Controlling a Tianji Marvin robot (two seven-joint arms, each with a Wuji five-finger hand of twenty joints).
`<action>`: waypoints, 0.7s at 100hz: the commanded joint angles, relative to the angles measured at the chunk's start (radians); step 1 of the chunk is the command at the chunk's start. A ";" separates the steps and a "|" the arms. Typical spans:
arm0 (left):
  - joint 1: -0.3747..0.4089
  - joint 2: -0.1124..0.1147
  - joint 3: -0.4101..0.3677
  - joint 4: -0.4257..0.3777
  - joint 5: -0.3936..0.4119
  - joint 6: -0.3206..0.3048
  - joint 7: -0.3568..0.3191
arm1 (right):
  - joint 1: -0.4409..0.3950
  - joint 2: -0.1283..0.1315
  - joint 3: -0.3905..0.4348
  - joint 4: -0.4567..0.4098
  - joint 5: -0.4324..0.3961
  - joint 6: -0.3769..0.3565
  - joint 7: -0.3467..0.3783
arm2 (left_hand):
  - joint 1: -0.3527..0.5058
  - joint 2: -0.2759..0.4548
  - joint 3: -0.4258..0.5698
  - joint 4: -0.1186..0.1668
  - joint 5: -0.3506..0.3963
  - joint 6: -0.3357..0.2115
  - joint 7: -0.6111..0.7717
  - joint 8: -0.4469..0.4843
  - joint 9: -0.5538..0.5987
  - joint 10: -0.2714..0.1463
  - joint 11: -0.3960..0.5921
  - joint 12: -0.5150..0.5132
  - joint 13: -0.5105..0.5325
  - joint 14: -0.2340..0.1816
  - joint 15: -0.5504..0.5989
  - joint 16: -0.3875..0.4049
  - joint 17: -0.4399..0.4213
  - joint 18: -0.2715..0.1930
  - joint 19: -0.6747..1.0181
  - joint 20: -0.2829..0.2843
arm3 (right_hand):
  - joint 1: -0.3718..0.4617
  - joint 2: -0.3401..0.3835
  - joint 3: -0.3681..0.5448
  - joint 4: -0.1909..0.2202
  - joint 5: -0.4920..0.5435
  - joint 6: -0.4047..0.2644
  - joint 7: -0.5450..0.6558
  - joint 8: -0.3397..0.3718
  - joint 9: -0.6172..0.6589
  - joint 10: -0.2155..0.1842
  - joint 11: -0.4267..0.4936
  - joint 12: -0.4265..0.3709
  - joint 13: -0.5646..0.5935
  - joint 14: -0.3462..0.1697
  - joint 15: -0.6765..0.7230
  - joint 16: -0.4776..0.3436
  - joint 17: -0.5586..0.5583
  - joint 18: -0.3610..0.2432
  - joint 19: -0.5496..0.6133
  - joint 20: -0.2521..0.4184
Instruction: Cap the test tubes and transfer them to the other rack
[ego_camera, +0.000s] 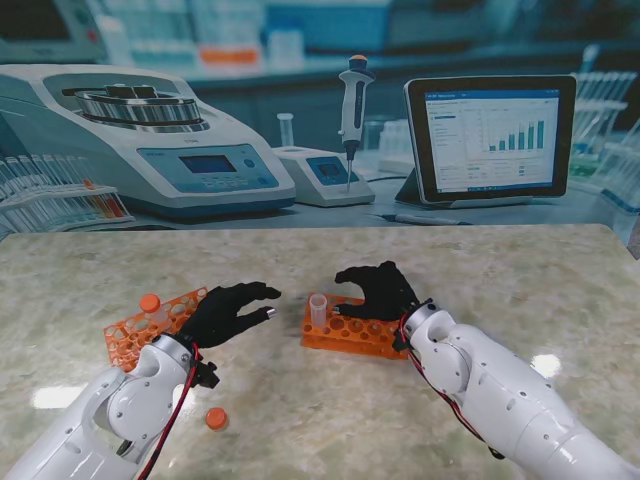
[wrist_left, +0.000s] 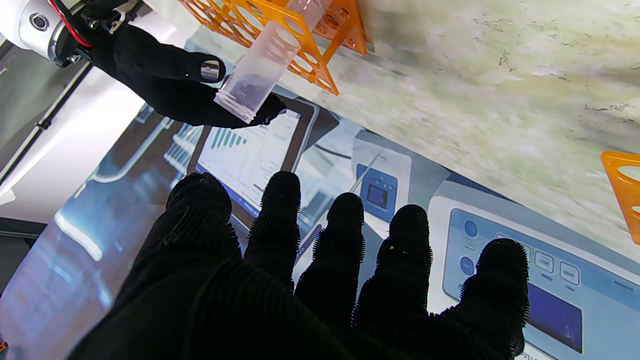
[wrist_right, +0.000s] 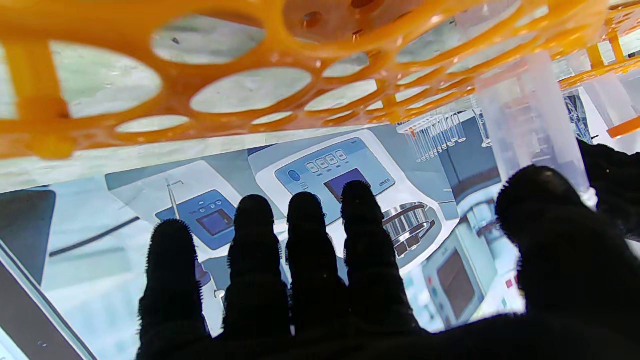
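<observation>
An uncapped clear test tube (ego_camera: 319, 309) stands at the left end of the orange rack (ego_camera: 352, 338) in the middle of the table. My right hand (ego_camera: 380, 289) hovers over that rack, fingers spread, holding nothing. The right wrist view shows the rack (wrist_right: 250, 75) close over the fingers (wrist_right: 310, 240) and the tube (wrist_right: 540, 125) beside the thumb. On the left lies a second orange rack (ego_camera: 135, 330) holding a tube with an orange cap (ego_camera: 150, 303). My left hand (ego_camera: 228, 310) floats open between the racks; from its wrist I see the tube (wrist_left: 262, 70). A loose orange cap (ego_camera: 216, 418) lies near my left forearm.
The marble table (ego_camera: 520, 290) ends at a printed lab backdrop with a centrifuge (ego_camera: 140, 140), pipette (ego_camera: 352, 110) and tablet (ego_camera: 490, 135). Both white forearms reach in from the near corners.
</observation>
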 joint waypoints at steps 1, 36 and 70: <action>0.000 0.001 0.000 0.000 -0.001 0.000 -0.006 | 0.005 -0.011 -0.011 0.010 0.005 0.003 -0.003 | -0.015 0.043 -0.018 -0.014 0.009 0.014 -0.015 0.002 -0.016 0.003 -0.017 -0.027 -0.009 -0.014 -0.006 -0.010 -0.013 -0.008 -0.045 -0.037 | -0.047 -0.024 0.019 -0.012 -0.032 0.018 -0.018 -0.009 -0.021 0.024 -0.009 -0.009 -0.018 -0.005 -0.011 -0.019 -0.019 0.007 -0.001 -0.026; 0.002 0.002 -0.003 -0.001 0.001 -0.002 -0.010 | 0.028 -0.021 -0.057 0.044 -0.005 -0.018 -0.044 | -0.018 0.043 -0.019 -0.014 0.009 0.008 -0.014 0.003 -0.019 0.000 -0.018 -0.028 -0.014 -0.018 -0.007 -0.011 -0.018 -0.016 -0.050 -0.036 | -0.065 -0.035 0.036 -0.019 -0.035 0.018 -0.018 -0.011 -0.026 0.026 -0.011 -0.012 -0.027 -0.001 -0.014 -0.023 -0.023 0.011 0.003 -0.031; 0.002 0.004 -0.003 -0.002 0.001 0.000 -0.017 | 0.043 -0.019 -0.095 0.053 -0.019 -0.014 -0.039 | -0.017 0.044 -0.018 -0.014 0.008 0.009 -0.014 0.004 -0.022 0.000 -0.018 -0.028 -0.019 -0.024 -0.009 -0.012 -0.022 -0.024 -0.057 -0.035 | -0.073 -0.015 0.036 -0.021 -0.051 0.025 -0.024 -0.016 -0.044 0.026 -0.029 -0.021 -0.048 0.004 -0.025 -0.029 -0.037 0.014 -0.001 -0.038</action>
